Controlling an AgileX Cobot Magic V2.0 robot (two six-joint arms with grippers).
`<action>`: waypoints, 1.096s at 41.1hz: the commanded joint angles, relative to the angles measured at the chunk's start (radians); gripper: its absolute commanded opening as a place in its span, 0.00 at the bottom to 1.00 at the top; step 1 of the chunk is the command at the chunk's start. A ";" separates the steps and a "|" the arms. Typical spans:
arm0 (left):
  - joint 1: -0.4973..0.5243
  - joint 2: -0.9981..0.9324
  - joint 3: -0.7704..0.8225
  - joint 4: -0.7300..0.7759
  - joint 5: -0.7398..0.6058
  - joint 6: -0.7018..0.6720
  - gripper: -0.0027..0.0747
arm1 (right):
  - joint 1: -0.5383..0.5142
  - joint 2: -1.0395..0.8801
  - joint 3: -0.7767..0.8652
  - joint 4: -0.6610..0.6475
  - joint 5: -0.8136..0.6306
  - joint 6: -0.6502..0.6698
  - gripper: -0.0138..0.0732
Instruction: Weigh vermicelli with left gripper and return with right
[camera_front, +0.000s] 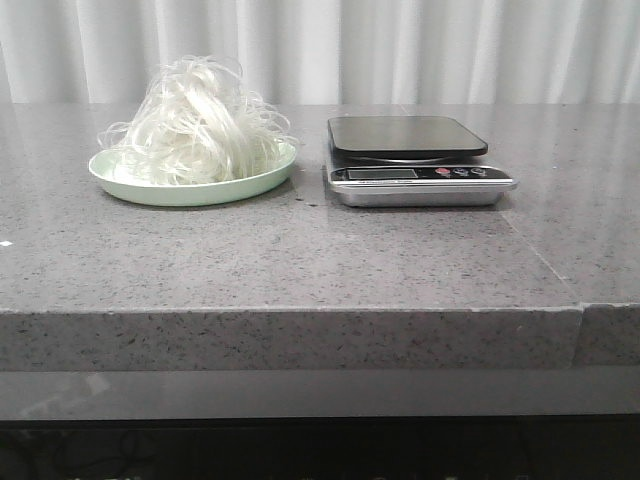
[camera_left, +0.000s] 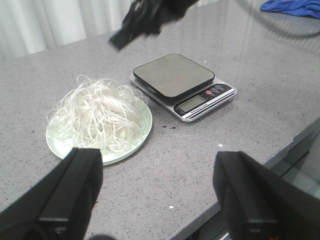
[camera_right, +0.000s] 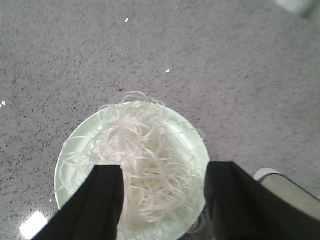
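The vermicelli (camera_front: 198, 125), a fluffy white tangle, lies piled on the pale green plate (camera_front: 120, 185) at the left of the table. The scale (camera_front: 415, 172) with a dark platform stands to its right, with nothing on it. Neither gripper shows in the front view. In the left wrist view my left gripper (camera_left: 159, 165) is open and empty, held back over the table's near edge, with the vermicelli (camera_left: 102, 112) and the scale (camera_left: 175, 75) beyond it. My right gripper (camera_right: 165, 172) is open, hanging above the vermicelli (camera_right: 145, 150), one finger on each side of the pile; it shows blurred in the left wrist view (camera_left: 145, 20).
A blue cloth (camera_left: 292, 6) lies far off beyond the scale. The grey speckled table (camera_front: 300, 260) has its front edge close to my left gripper. A corner of the scale (camera_right: 287, 192) shows beside my right gripper's finger.
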 joint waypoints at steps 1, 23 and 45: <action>-0.001 0.006 -0.025 -0.005 -0.075 -0.010 0.71 | -0.032 -0.154 0.030 -0.014 -0.039 -0.009 0.71; -0.001 0.006 -0.025 -0.005 -0.075 -0.010 0.71 | -0.134 -0.713 0.559 -0.037 -0.065 -0.010 0.71; -0.001 0.006 -0.025 -0.005 -0.075 -0.010 0.71 | -0.134 -1.227 0.942 -0.024 0.115 -0.011 0.71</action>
